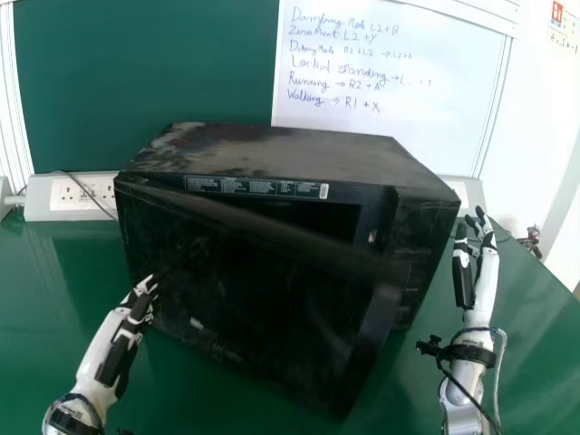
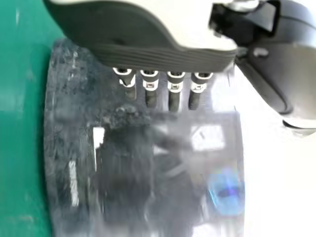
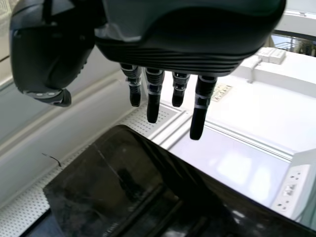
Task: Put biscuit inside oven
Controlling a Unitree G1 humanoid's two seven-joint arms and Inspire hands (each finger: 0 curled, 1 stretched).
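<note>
Where left fingers [image 1: 147,288] extend, just beside them, oven door [image 1: 245,281], ajar.

A black microwave oven [image 1: 272,149] sits on the green counter [image 1: 199,390], its door [image 1: 245,281] ajar. The left hand [image 1: 136,315] is at the door's left side; the right hand [image 1: 486,267] is beside the oven's right side. Behind stands a handwritten whiteboard [image 1: 390,118].

Bright room light; white reflections on oven door [image 2: 128,168], glare patches on pale board [image 3: 217,158]
</note>
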